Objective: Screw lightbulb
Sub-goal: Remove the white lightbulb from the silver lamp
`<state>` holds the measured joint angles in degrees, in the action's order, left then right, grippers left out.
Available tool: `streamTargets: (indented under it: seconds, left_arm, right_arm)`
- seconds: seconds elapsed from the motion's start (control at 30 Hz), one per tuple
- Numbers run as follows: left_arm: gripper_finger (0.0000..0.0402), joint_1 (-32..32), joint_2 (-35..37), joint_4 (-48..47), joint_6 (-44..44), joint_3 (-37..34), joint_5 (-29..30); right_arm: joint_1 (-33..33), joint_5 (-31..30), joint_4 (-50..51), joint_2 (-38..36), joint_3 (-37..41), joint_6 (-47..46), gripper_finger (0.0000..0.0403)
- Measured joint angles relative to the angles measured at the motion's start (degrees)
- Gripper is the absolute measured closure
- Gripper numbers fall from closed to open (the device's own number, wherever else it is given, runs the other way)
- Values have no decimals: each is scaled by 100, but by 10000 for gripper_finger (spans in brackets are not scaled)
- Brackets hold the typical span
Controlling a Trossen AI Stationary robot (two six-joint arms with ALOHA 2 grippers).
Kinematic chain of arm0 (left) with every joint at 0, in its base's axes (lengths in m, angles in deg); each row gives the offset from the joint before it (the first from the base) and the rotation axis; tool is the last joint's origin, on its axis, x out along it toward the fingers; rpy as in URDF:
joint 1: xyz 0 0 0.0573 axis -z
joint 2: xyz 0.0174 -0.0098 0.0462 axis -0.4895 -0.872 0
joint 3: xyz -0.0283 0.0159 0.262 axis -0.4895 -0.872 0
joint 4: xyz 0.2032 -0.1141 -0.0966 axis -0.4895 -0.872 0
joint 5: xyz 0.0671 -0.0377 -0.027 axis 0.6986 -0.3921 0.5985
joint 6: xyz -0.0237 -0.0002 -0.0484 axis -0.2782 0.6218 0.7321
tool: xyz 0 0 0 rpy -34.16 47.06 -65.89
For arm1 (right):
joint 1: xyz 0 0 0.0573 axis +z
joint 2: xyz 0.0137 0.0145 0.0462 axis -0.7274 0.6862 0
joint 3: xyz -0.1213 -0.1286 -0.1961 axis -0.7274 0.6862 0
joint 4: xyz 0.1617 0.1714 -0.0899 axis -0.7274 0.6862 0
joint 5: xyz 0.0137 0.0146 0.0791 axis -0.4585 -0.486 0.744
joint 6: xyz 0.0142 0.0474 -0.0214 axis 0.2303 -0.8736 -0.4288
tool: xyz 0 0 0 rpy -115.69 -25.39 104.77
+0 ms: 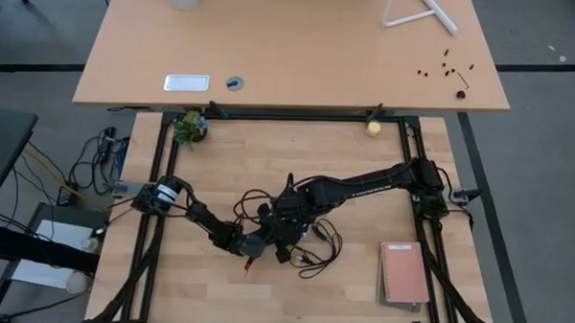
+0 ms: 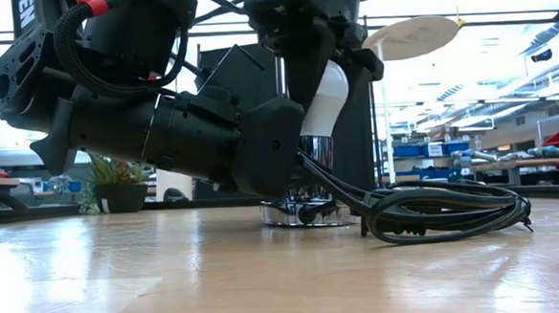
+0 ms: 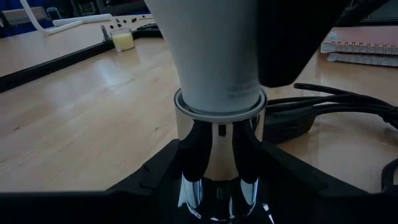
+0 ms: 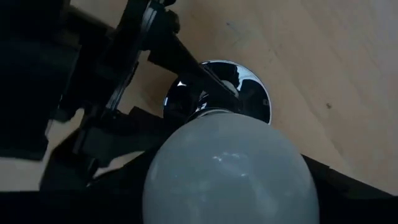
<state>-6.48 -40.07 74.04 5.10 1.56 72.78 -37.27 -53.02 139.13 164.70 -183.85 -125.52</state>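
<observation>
Low view: lightbulb (image 2: 326,98) stood upright in chrome socket (image 2: 306,211) | left gripper (image 3: 217,180) clamped socket neck | right gripper (image 2: 337,62) closed around lightbulb.

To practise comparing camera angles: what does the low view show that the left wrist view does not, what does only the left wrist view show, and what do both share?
Only the low view shows the potted plant in the background, the socket's round base resting on the table, and the right gripper from the side at the lightbulb. Only the left wrist view shows the notebook and the yellowish ball. Both show the white lightbulb upright in the socket and the coiled black cord.
</observation>
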Motion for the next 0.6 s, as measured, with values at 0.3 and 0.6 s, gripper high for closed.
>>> streamTargets:
  seconds: [0.3,0.6]
  left_arm:
    - [213,7,0,-7,-2,-1,-5]
    - [213,4,0,-35,-145,-1,-15]
  right_arm:
    - [-15,130,-39,0,2,2413,121]
    - [-6,39,-59,0,2,5940,128]
